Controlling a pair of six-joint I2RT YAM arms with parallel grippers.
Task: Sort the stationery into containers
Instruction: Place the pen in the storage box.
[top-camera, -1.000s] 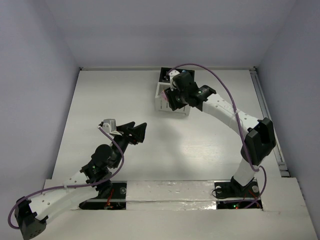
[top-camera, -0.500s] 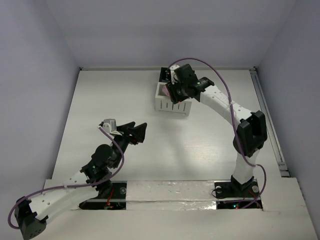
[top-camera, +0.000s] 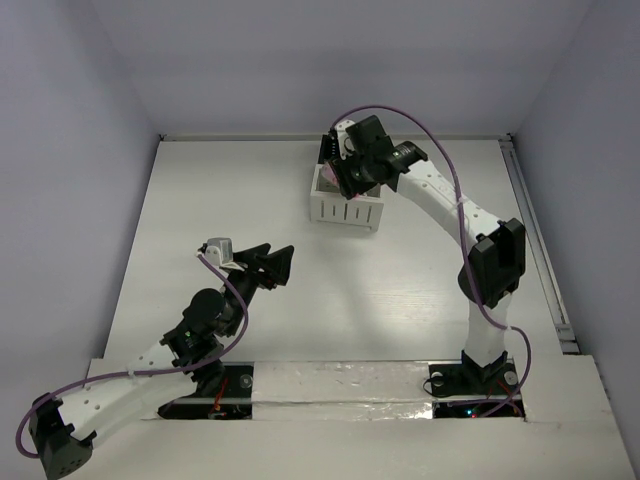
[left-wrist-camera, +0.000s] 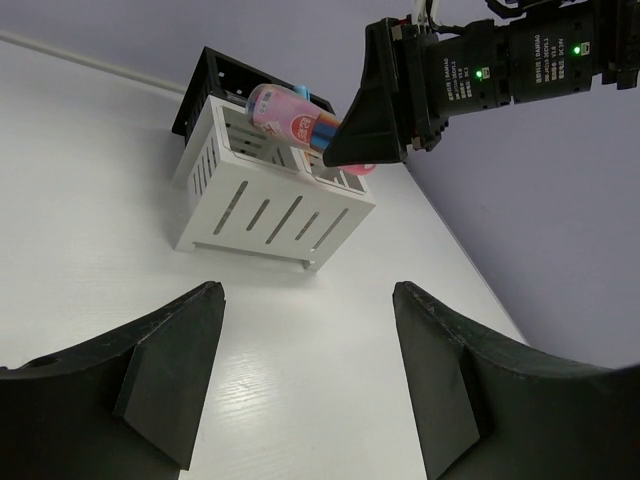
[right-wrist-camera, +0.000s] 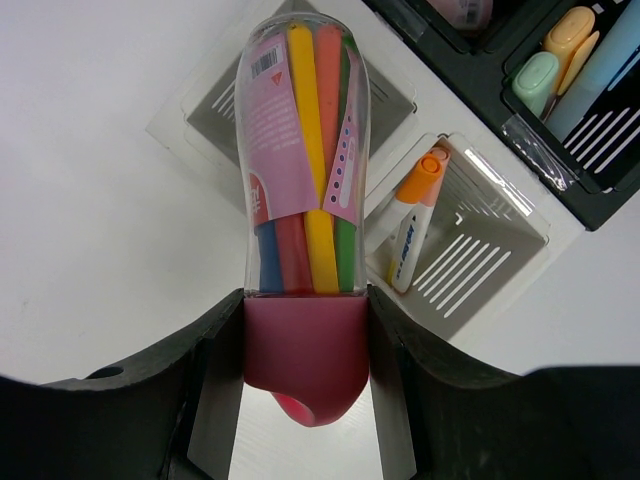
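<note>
My right gripper (right-wrist-camera: 305, 305) is shut on the dark pink cap of a fat clear cylinder (right-wrist-camera: 300, 150) with a pink label, filled with coloured pens. It hangs tilted over the white slotted box (right-wrist-camera: 480, 250) of the containers. An orange-capped white marker (right-wrist-camera: 418, 215) stands in one white compartment. Green (right-wrist-camera: 536, 82), orange (right-wrist-camera: 566, 35) and blue (right-wrist-camera: 612, 60) markers stand in the black box (right-wrist-camera: 600, 205). From the left wrist, the cylinder (left-wrist-camera: 288, 112) shows above the white box (left-wrist-camera: 265, 205). My left gripper (left-wrist-camera: 305, 350) is open and empty, well short of the box.
From above, the white box (top-camera: 345, 212) and black box (top-camera: 327, 150) sit at the table's back centre under the right gripper (top-camera: 346, 180). The left gripper (top-camera: 280, 265) hovers mid-left. A rail (top-camera: 530, 230) runs along the right edge.
The right gripper has carried the cylinder slightly back over the white box. The left arm has not moved.
</note>
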